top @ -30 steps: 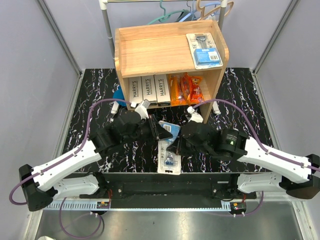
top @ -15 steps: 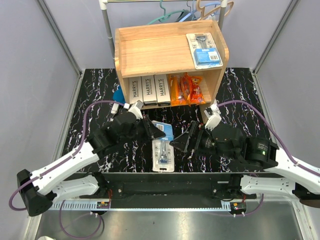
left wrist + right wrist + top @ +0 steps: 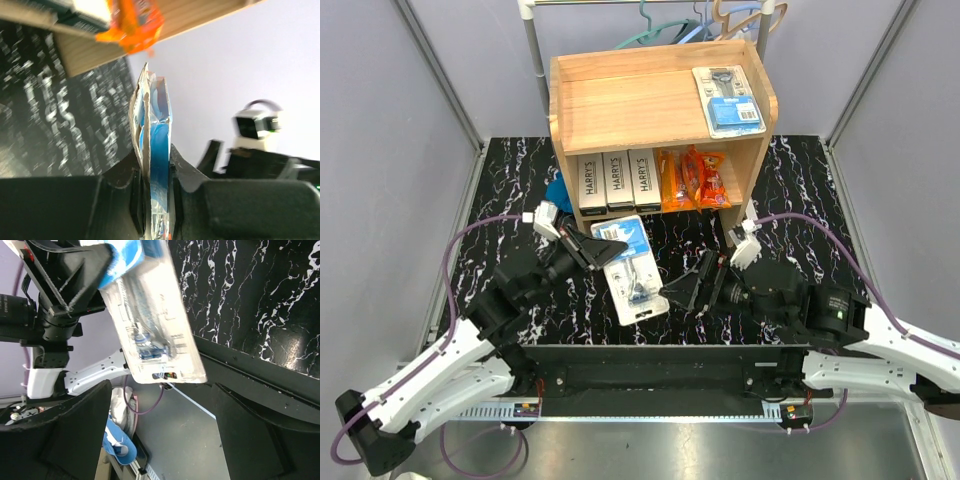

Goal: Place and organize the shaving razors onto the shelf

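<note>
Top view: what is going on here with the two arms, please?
The left hand is shut on a clear blister pack with a blue card, holding it above the table in front of the shelf. The right hand is open beside it and holds nothing. Harry's boxes and orange packets stand on the lower tier; a second blister pack lies on top.
</note>
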